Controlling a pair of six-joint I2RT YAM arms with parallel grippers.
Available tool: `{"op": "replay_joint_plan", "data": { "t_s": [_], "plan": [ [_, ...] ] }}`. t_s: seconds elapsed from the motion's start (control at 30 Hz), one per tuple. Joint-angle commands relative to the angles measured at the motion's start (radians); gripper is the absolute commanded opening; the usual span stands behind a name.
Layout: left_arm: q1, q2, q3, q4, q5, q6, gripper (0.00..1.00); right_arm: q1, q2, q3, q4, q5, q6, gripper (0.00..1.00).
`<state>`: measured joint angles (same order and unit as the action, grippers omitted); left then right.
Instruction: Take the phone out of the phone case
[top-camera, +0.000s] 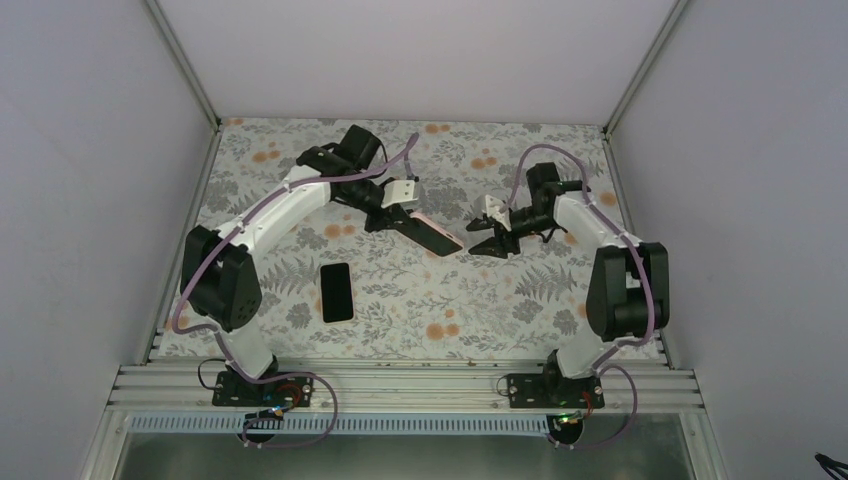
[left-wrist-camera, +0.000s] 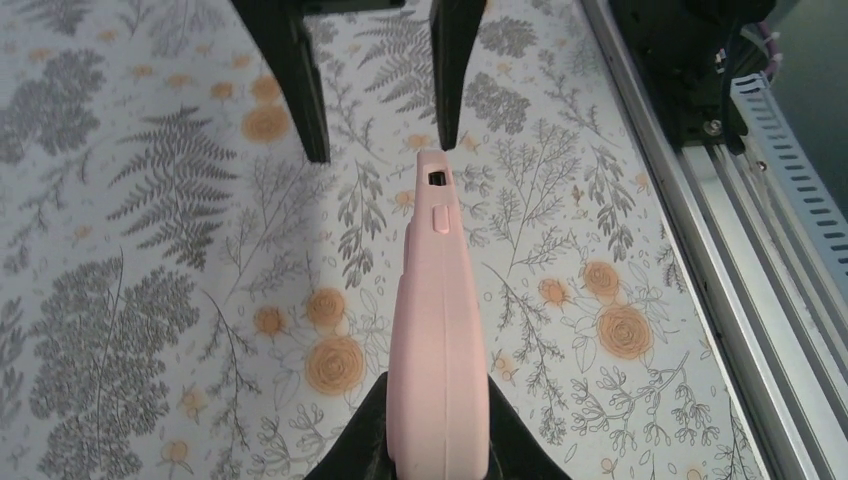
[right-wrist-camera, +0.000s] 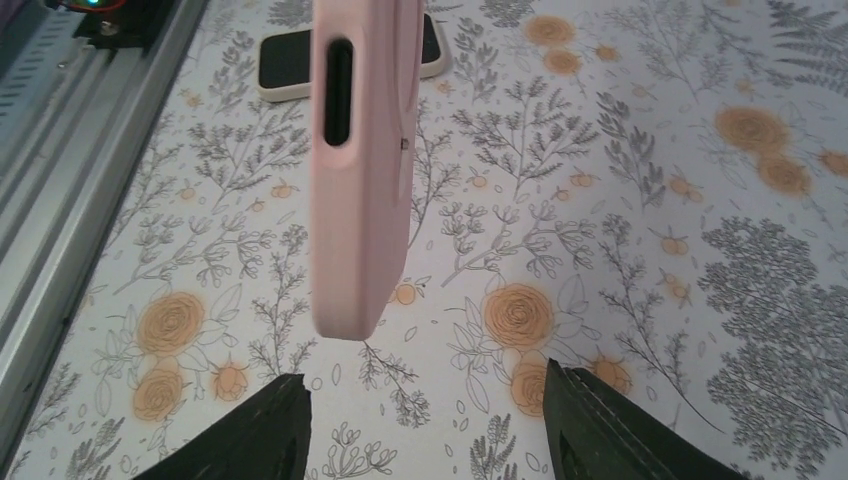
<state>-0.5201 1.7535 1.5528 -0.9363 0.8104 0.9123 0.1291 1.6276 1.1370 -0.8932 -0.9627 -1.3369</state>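
The left end effector (top-camera: 398, 218) is clamped on the pink phone case (left-wrist-camera: 440, 300), held off the counter (top-camera: 450, 315). The right end effector (right-wrist-camera: 440, 430) gapes wide just beside it. The phone (top-camera: 337, 291) lies flat on the counter.

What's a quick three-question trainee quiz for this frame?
1. True or false: the left fingers clamp the pink case.
2. The right fingers are: A open, B shut on the case, C out of view.
3. Fill in: the black phone lies flat on the ____.
Key: 1 true; 2 A; 3 table.
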Motion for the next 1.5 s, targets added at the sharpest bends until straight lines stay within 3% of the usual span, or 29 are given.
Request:
{"op": "replay_joint_plan", "data": {
  "t_s": [0.0, 0.5, 0.8, 1.03, 1.47],
  "plan": [
    [-0.006, -0.027, 0.024, 0.009, 0.115, 0.098, 0.13, -0.002, 0.061, 0.064, -0.148, -0.084, -0.123, 0.60],
    [-0.008, 0.000, 0.044, 0.020, 0.104, 0.080, 0.12, 0.005, 0.066, 0.090, -0.285, -0.131, -0.213, 0.57],
    [-0.031, 0.026, 0.087, 0.009, 0.099, 0.050, 0.12, 0.027, 0.012, 0.057, -0.106, -0.135, -0.034, 0.57],
    [-0.061, 0.016, 0.088, -0.021, 0.105, 0.064, 0.12, 0.028, 0.007, 0.048, -0.047, -0.099, 0.001, 0.55],
    [-0.087, -0.041, 0.077, -0.107, 0.092, 0.135, 0.12, -0.045, 0.093, 0.170, -0.195, -0.036, -0.146, 0.50]
  ]
}}
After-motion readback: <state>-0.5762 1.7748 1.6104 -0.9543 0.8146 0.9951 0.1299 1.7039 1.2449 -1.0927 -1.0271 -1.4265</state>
